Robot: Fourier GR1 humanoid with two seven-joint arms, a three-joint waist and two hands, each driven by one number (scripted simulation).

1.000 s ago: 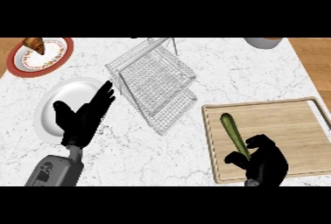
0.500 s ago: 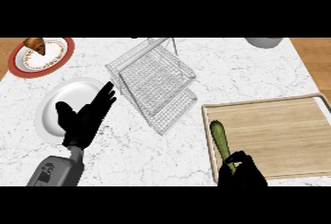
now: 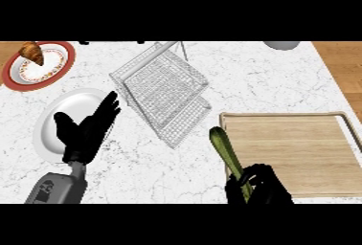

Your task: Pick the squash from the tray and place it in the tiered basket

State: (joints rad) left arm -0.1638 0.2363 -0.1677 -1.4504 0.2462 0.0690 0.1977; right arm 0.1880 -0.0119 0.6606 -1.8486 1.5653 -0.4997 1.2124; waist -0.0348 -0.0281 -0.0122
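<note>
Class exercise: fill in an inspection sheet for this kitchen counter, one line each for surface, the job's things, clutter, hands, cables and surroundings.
Surface: white marble counter.
Job's things: green squash gripped at its near end, over the left edge of the wooden tray; wire basket at centre.
Clutter: white plate; red-rimmed plate bearing a croissant; grey bowl at far edge.
Hands: right hand curled round the squash; left hand open, resting over the white plate.
Cables: nothing seen.
Surroundings: wood floor at right.
</note>
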